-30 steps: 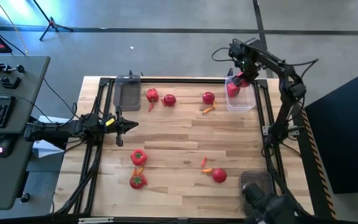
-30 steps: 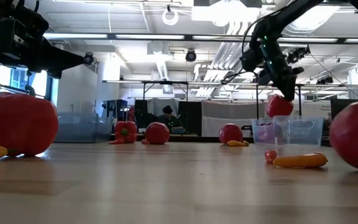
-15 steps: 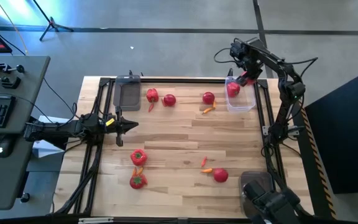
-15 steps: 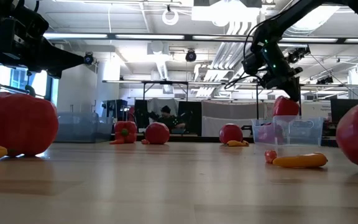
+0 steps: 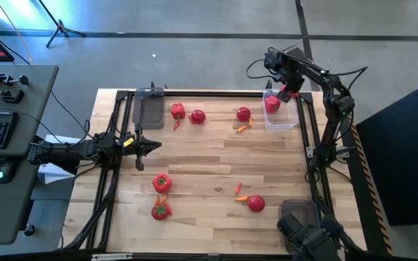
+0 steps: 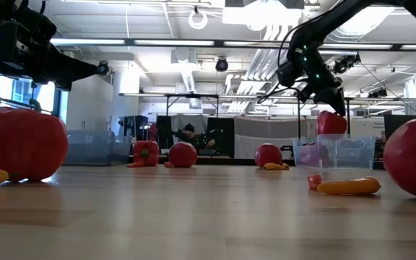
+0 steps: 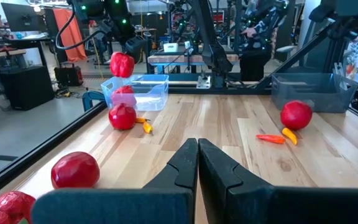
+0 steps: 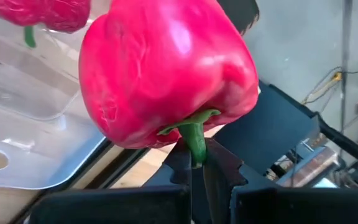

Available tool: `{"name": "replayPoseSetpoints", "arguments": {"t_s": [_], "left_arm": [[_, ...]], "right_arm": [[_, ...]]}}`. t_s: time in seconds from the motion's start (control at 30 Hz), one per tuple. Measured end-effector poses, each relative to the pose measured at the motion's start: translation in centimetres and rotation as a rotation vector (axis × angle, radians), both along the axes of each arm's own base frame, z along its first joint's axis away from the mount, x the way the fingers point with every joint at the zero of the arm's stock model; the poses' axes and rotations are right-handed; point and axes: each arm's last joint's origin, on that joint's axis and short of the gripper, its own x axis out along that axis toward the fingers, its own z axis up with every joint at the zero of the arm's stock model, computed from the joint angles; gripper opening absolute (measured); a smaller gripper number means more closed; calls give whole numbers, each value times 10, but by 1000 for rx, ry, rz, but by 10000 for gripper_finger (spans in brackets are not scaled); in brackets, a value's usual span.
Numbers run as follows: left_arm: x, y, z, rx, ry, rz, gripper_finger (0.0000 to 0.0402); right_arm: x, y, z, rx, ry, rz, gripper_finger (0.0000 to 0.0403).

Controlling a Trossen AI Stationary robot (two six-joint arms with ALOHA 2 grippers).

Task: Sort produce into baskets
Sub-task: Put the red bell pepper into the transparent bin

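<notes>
L gripper (image 5: pixel 154 145) shut, empty, parked at desk (image 5: pixel 209 163) L edge. R gripper (image 5: pixel 285 93) pinches stem of red pepper (image 5: pixel 272 104), hanging over far-R basket (image 5: pixel 289 118), 1 red piece already inside. Advice: centre pepper over opening, lower inside rim, then release.

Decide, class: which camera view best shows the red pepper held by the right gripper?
The right wrist view: the red pepper fills it, its stem pinched. High, low and left wrist views show it small above the clear basket.

Wooden table (image 5: pixel 209 167), scattered red produce (image 5: pixel 197 116), grey baskets (image 5: pixel 149 107)
</notes>
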Motion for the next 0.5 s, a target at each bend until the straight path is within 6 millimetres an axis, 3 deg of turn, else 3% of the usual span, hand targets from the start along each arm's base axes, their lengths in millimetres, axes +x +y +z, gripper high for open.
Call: {"name": "replayPoseSetpoints", "arguments": {"t_s": [0.5], "left_arm": [[0,0,0,3,0,6,0]], "right_arm": [[17,-7,-31,54,131,88,5]]}}
